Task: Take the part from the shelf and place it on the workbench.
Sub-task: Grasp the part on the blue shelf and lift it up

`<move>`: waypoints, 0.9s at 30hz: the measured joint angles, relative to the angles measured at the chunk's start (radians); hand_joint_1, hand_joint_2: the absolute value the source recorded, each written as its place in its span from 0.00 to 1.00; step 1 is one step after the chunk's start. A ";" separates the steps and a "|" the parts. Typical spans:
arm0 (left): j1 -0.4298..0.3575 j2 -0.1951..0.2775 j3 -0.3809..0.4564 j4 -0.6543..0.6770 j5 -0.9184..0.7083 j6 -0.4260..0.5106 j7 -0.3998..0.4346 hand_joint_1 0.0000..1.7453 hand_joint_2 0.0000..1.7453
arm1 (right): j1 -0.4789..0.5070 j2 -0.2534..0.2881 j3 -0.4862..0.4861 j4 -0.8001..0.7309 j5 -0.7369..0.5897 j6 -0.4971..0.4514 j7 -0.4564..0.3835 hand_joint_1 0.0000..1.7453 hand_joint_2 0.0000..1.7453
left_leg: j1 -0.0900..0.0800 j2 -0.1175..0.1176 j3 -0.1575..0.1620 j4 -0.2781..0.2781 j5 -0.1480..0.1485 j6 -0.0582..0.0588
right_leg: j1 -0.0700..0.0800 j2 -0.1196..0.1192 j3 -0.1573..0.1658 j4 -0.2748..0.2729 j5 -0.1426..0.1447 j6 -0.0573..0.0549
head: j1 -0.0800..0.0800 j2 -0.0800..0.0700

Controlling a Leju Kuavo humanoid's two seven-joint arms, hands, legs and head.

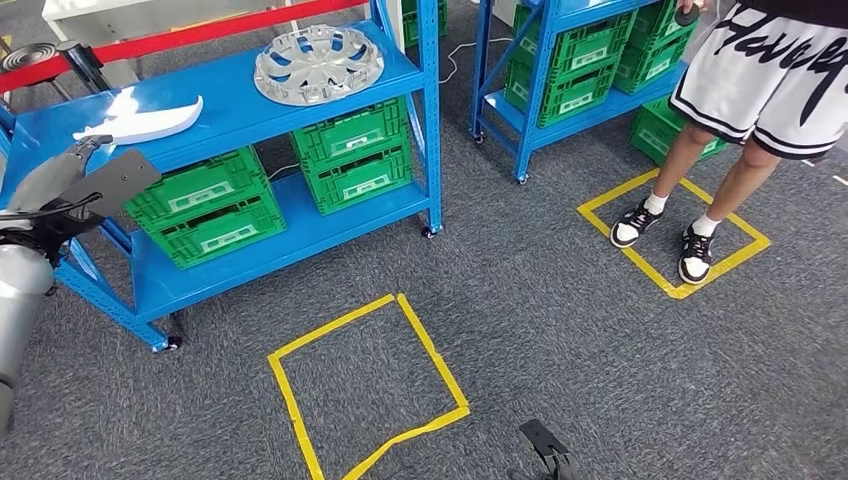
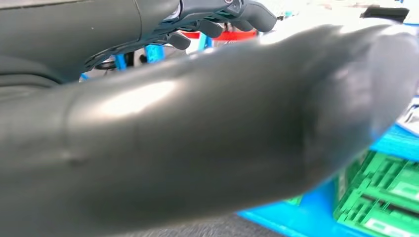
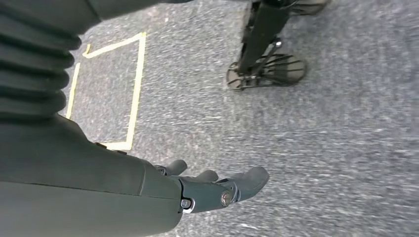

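- Blue steel shelf unit [image 1: 300, 95] stands at the left of the head view, on grey carpet [image 1: 560, 330].
- White curved part [image 1: 145, 122] lies on the shelf's top deck, toward its left end, untouched by either hand.
- Silver wheel cover [image 1: 318, 63] lies flat on the same deck, further right, well apart from the white part.
- Green crates [image 1: 270, 185] are stacked in twos on the lower deck, under both items.
- Left arm comes up from the lower left of the head view; the left hand [image 1: 75, 180] is raised in front of the shelf's left end, just below the white part and not touching it. In the left wrist view the thick thumb [image 2: 207, 133] is close to the lens and the darker fingers [image 2: 247, 17] reach out straight with nothing between them: hand open, holding nothing.
- Right hand [image 3: 212, 190] hangs over the carpet in the right wrist view, fingers loosely extended and apart, nothing in them.
- Yellow tape square [image 1: 365, 385] marks the carpet in front of the shelf.
- Second blue shelf [image 1: 560, 70] with more green crates stands further right.
- A person [image 1: 740, 110] in white shorts and black-and-white shoes stands beside it, feet within a second yellow tape square [image 1: 672, 232].
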 joint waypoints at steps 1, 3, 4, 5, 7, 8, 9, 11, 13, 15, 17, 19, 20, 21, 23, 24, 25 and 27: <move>0.000 0.001 -0.001 0.001 0.000 0.000 0.000 0.00 0.00 | 0.001 0.001 0.000 0.000 0.000 0.000 0.000 0.00 1.00 | -0.006 -0.001 0.006 -0.067 0.074 0.011 | 0.000 0.002 0.016 -0.001 -0.014 0.002 | 0.000 0.000; -0.001 0.005 -0.001 0.005 0.001 -0.001 0.000 0.00 0.00 | 0.000 0.005 -0.001 0.002 0.000 -0.002 0.000 0.00 1.00 | -0.019 -0.006 0.023 -0.157 0.184 0.028 | -0.001 0.008 0.042 -0.011 -0.037 0.012 | -0.003 0.000; -0.001 0.005 -0.002 0.005 0.001 -0.001 0.000 0.00 0.00 | 0.000 0.007 -0.001 0.003 0.000 -0.003 0.000 0.00 1.00 | -0.023 -0.008 0.031 -0.179 0.206 0.032 | -0.001 0.010 0.052 -0.014 -0.039 0.019 | -0.004 0.000; -0.004 0.006 -0.002 0.004 0.001 -0.002 0.000 0.00 0.00 | -0.001 0.007 -0.001 0.004 0.000 -0.005 0.000 0.00 1.00 | -0.024 -0.010 0.044 -0.185 0.196 0.036 | 0.000 0.011 0.062 -0.016 -0.036 0.025 | -0.005 0.000; -0.010 0.004 -0.003 -0.003 0.001 -0.001 -0.001 0.00 0.00 | -0.003 0.006 -0.001 0.003 0.000 -0.005 -0.001 0.00 1.00 | -0.019 -0.009 0.077 -0.205 0.183 0.043 | 0.001 0.005 0.059 0.016 -0.017 0.034 | -0.004 0.000; -0.015 0.005 -0.004 -0.004 0.002 -0.001 -0.001 0.00 0.00 | -0.005 0.005 -0.001 0.003 0.001 -0.002 -0.002 0.00 1.00 | -0.017 -0.009 0.095 -0.212 0.176 0.047 | 0.001 0.002 0.040 0.054 -0.011 0.036 | -0.004 0.000; -0.018 0.005 -0.005 -0.005 0.002 -0.001 -0.001 0.00 0.00 | -0.007 0.004 -0.001 0.003 0.002 0.000 -0.002 0.00 1.00 | -0.015 -0.009 0.111 -0.216 0.169 0.050 | 0.001 -0.002 0.007 0.105 -0.013 0.037 | -0.002 0.000; -0.017 0.005 -0.008 -0.003 0.003 -0.001 -0.002 0.00 0.00 | -0.009 0.002 -0.001 0.003 0.004 0.003 -0.002 0.00 1.00 | -0.015 -0.009 0.138 -0.217 0.146 0.054 | 0.001 -0.004 -0.077 0.201 -0.056 0.040 | 0.000 0.000; -0.007 0.005 -0.009 -0.002 0.003 -0.001 -0.003 0.00 0.00 | -0.005 0.000 -0.001 0.003 0.004 0.003 -0.001 0.00 1.00 | -0.015 -0.011 0.170 -0.216 0.117 0.053 | 0.000 -0.005 -0.142 0.224 -0.113 0.049 | 0.002 0.000; -0.003 0.006 -0.009 -0.001 0.004 -0.001 -0.004 0.00 0.00 | 0.000 -0.002 -0.001 0.003 0.005 0.003 0.000 0.00 1.00 | -0.013 -0.012 0.205 -0.212 0.085 0.047 | -0.004 -0.006 -0.165 0.155 -0.082 0.057 | 0.002 0.000; -0.002 0.007 -0.010 0.004 0.004 -0.002 -0.004 0.00 0.00 | 0.003 -0.001 -0.001 0.005 0.006 0.003 0.000 0.00 1.00 | -0.012 -0.015 0.232 -0.199 0.049 0.035 | -0.010 -0.015 -0.166 0.050 0.051 0.058 | 0.003 0.000; -0.002 0.008 -0.012 0.007 0.007 -0.003 -0.004 0.00 0.00 | 0.005 -0.001 -0.001 0.007 0.009 0.003 -0.001 0.00 1.00 | -0.014 -0.017 0.250 -0.185 0.015 0.022 | -0.010 -0.022 -0.157 0.005 0.130 0.045 | 0.002 0.000; -0.004 0.010 -0.014 0.006 0.010 -0.003 -0.004 0.00 0.00 | 0.004 -0.001 -0.001 0.007 0.010 0.004 -0.001 0.00 1.00 | -0.014 -0.018 0.258 -0.176 0.007 0.017 | -0.008 -0.024 -0.150 0.008 0.125 0.034 | 0.001 0.000; -0.007 0.012 -0.016 0.005 0.012 -0.003 -0.004 0.00 0.00 | 0.003 -0.001 -0.001 0.007 0.011 0.004 -0.002 0.00 1.00 | -0.012 -0.017 0.258 -0.164 0.004 0.011 | -0.007 -0.022 -0.139 0.010 0.120 0.026 | 0.000 0.000; -0.017 0.016 -0.019 0.002 0.017 -0.002 -0.006 0.00 0.00 | -0.003 -0.002 -0.001 0.007 0.011 0.004 -0.003 0.00 1.00 | -0.007 -0.013 0.230 -0.102 0.015 0.001 | -0.006 -0.021 -0.120 0.011 0.105 0.011 | -0.002 0.000; -0.019 0.017 -0.021 0.002 0.019 -0.002 -0.006 0.00 0.00 | -0.006 -0.002 -0.001 0.007 0.011 0.004 -0.004 0.00 1.00 | -0.005 -0.010 0.196 -0.050 0.012 -0.004 | -0.006 -0.020 -0.109 0.010 0.096 0.006 | -0.003 0.000; -0.019 0.019 -0.023 0.003 0.020 -0.002 -0.007 0.00 0.00 | -0.007 -0.003 -0.001 0.007 0.012 0.004 -0.005 0.00 1.00 | -0.003 -0.008 0.154 0.008 -0.001 -0.009 | -0.006 -0.019 -0.099 0.010 0.087 0.003 | -0.004 0.000; -0.014 0.024 -0.025 0.004 0.021 -0.003 -0.007 0.00 0.00 | -0.007 -0.004 -0.001 0.007 0.012 0.004 -0.006 0.00 1.00 | -0.001 -0.007 0.070 0.096 -0.048 -0.013 | -0.005 -0.016 -0.078 0.009 0.067 0.000 | -0.004 0.000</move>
